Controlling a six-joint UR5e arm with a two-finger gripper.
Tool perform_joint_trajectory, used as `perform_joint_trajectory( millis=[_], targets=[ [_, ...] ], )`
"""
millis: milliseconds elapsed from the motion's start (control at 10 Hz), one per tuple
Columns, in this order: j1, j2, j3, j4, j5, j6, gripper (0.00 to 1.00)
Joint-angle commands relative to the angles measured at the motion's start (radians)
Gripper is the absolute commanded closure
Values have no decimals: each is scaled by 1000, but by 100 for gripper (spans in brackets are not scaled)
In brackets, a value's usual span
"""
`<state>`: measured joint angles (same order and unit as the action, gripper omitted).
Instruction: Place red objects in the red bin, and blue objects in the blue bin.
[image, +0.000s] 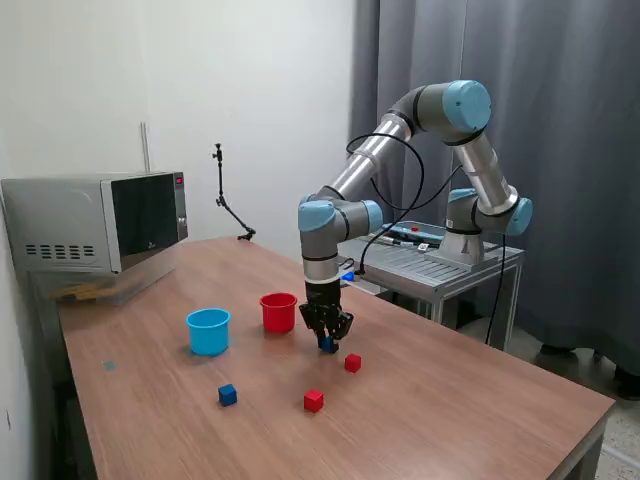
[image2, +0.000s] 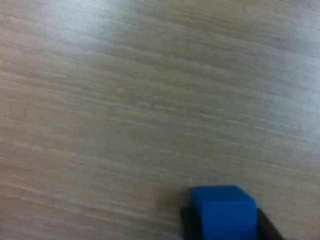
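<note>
A robot gripper (image: 327, 343) reaches down to a wooden table (image: 450, 400), its two fingers closed against opposite sides of a small blue cube (image2: 223, 212) just beside the red cup (image: 278, 311). The cube looks light, rigid and flat-faced, so squeezing two opposite flat faces should hold it securely.

a long wooden table (image: 450, 400) with a pale brown grain fills the foreground; the wrist view shows the same grain (image2: 125, 100) close up. at its far end on the exterior view's left sits a silver microwave (image: 95, 222) with a dark glass door. behind the table a thin black articulated stand (image: 228, 205) rises by the white wall (image: 200, 80). on the exterior view's right, a grey metal cart (image: 440, 265) stands before a dark grey curtain (image: 570, 120).
</note>
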<state>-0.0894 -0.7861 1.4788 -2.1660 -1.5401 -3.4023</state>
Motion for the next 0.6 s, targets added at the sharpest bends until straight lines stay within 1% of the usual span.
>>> perform_joint_trajectory(
  millis=[0, 400, 500],
  targets=[
    [-1, 1, 0, -2, 0, 0, 100],
    [-1, -7, -3, -5, -6, 0, 100],
    [-1, -25, -24, 0, -11, 0, 100]
  ],
)
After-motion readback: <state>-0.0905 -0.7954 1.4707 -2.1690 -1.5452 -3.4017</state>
